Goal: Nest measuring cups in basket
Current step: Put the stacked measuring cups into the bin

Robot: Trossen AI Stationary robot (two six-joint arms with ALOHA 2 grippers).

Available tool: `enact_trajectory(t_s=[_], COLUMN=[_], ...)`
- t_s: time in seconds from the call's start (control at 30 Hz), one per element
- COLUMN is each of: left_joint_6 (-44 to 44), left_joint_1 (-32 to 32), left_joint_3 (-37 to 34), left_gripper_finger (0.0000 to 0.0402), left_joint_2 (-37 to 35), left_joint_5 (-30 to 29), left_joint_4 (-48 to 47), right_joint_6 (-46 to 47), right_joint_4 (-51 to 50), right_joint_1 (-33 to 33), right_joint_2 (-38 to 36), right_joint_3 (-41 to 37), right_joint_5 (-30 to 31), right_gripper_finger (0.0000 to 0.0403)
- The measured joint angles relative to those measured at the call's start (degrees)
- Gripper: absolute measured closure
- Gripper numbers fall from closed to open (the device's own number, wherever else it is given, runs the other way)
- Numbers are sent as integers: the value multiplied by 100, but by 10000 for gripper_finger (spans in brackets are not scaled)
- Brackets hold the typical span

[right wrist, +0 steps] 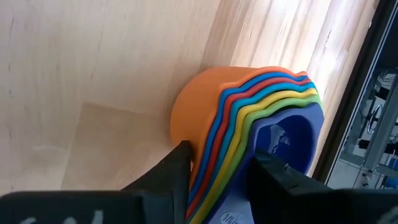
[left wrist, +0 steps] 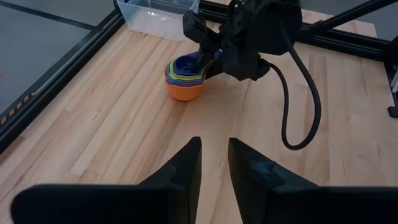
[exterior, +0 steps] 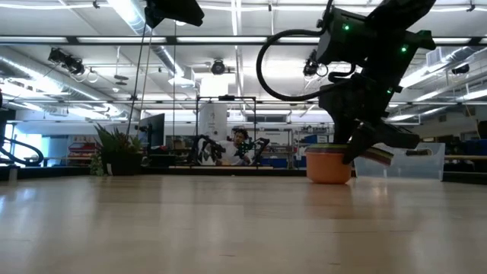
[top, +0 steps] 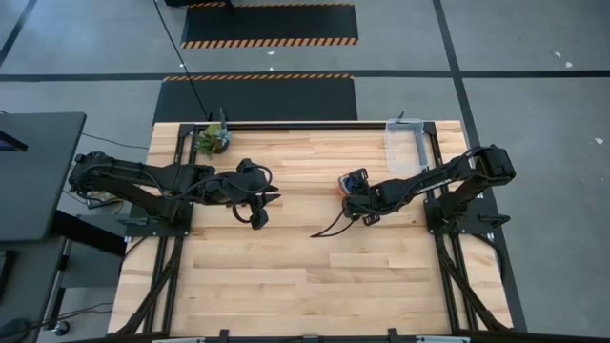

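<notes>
The measuring cups (left wrist: pixel 185 78) sit nested in one stack, orange outermost and dark blue innermost, upright on the table right of centre (top: pixel 355 180). The orange cup's base (exterior: pixel 329 173) rests on the wood. My right gripper (right wrist: pixel 217 168) is closed on the stack's handles. The basket (top: pixel 405 143), a clear bin, stands at the far right corner, apart from the stack. My left gripper (left wrist: pixel 214 155) hangs open above the table's middle left (top: pixel 272 197), with nothing between its fingers. My right gripper pinches the stacked flat handles (right wrist: pixel 225 146) between its two fingers. One finger (right wrist: pixel 177 163) is on the orange and red side of the stack, the other (right wrist: pixel 273 177) on the dark blue side. The fingers slant down from the table's right. The cups stand on the table.
A small potted plant (top: pixel 214 138) stands at the far left edge. A black cable (top: pixel 329 227) loops from the right arm down over the table's middle. Bare wood lies toward the near edge.
</notes>
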Motion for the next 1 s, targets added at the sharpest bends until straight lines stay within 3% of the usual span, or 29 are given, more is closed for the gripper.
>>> enact_trajectory(t_s=[1.0], left_joint_6=[0], left_joint_1=[0], left_joint_3=[0], left_gripper_finger=[315], left_joint_2=[0], left_joint_5=[0], left_joint_4=[-1], right_joint_6=[17], right_joint_4=[-358], right_joint_1=[-50], right_joint_2=[-33], right_joint_3=[369], right_joint_5=[60], right_gripper_finger=[281])
